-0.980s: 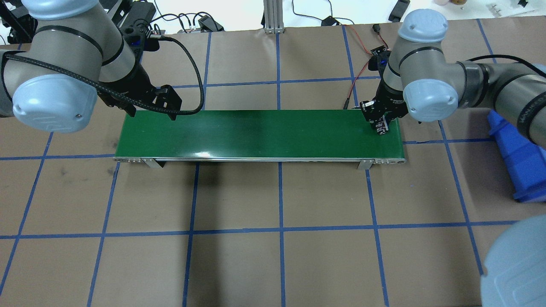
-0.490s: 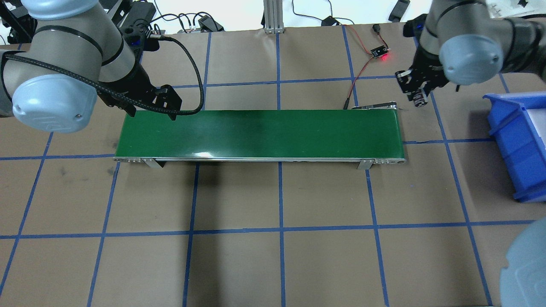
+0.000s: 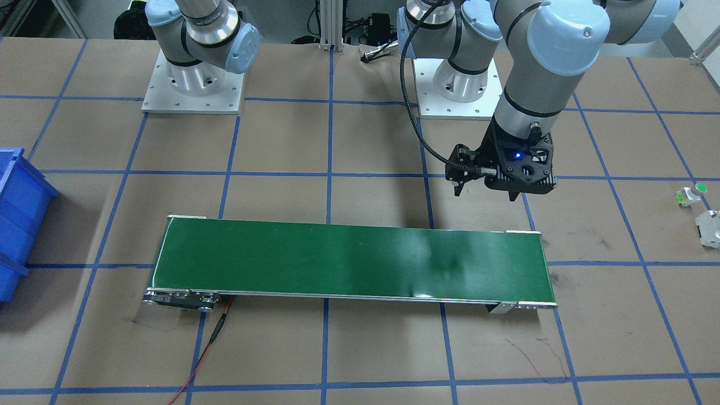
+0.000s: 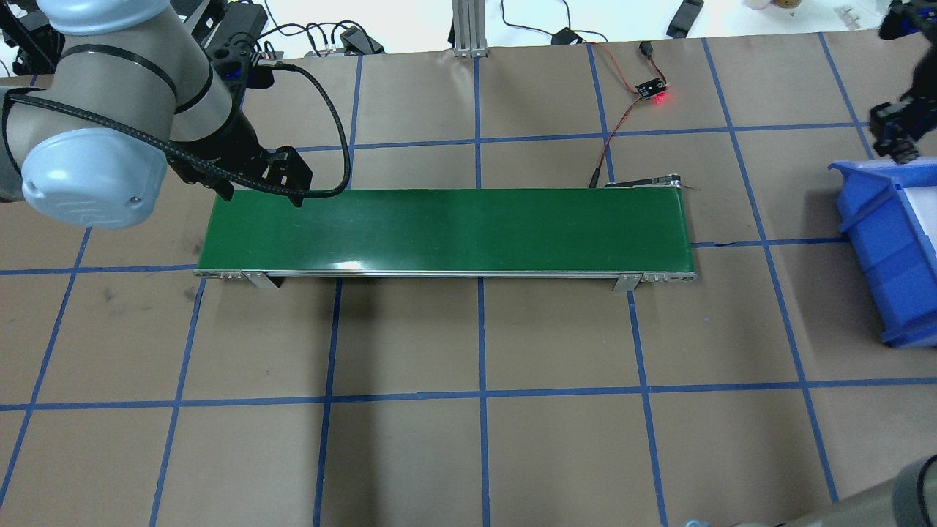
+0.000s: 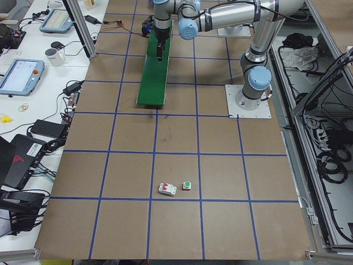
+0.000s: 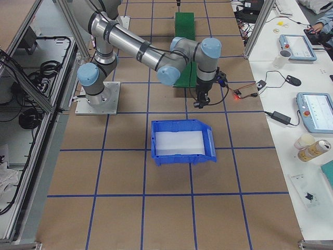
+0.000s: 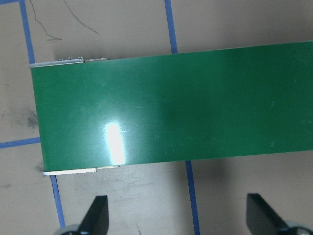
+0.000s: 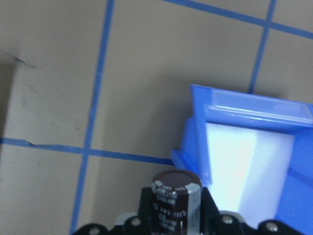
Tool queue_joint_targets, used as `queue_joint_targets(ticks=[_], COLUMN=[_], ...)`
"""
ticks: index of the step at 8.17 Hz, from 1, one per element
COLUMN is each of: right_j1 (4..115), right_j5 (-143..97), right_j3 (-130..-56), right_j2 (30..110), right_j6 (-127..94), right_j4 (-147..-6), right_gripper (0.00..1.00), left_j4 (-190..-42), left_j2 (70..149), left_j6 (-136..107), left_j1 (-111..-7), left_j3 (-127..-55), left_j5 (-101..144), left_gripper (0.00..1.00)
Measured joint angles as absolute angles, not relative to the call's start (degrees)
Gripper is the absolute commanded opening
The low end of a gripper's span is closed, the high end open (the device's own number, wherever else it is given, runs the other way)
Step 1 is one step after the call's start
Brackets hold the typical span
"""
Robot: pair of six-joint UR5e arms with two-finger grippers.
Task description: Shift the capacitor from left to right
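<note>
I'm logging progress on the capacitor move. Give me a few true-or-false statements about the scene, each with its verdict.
1. The right gripper grips the capacitor. True.
2. The capacitor lies inside the blue bin. False: it is in the gripper, short of the bin's rim.
3. The left gripper is shut. False: its fingers stand wide apart, beside the green belt.
4. A red light glows on the small board beyond the belt. True.

Brown table (image 4: pixel 468 454) — blue tape grid (image 4: pixel 481 329), white side bench (image 5: pixel 38 105) with tablets (image 5: pixel 20 76)
</note>
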State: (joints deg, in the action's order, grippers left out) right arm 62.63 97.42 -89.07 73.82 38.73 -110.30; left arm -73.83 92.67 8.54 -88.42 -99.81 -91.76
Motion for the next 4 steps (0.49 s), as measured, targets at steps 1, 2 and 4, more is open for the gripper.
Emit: queue_joint_targets(ticks=[1, 2, 4], right_j1=[57.6, 53.5, 48.1], right_j5=[97.1, 96.6, 95.9], right_j3=[-88.5, -88.5, -90.0], right_j2=[73.5, 72.5, 68.8], right_j6=[46.7, 53.3, 61.9], right_j4=[-110.6, -111.9, -115.9], right_gripper=[0.00, 0.00, 0.00], left_j4=[-73.8, -73.8, -73.8], left_j2=[92.7, 92.7, 92.7], left_j6=[8.5, 8.5, 8.6], left_j1=[-88.4, -88.4, -88.4], left_j3=[-99.8, -99.8, -99.8], left_j5=[-91.8, -91.8, -91.8], left_gripper=[1.00, 1.00, 1.00])
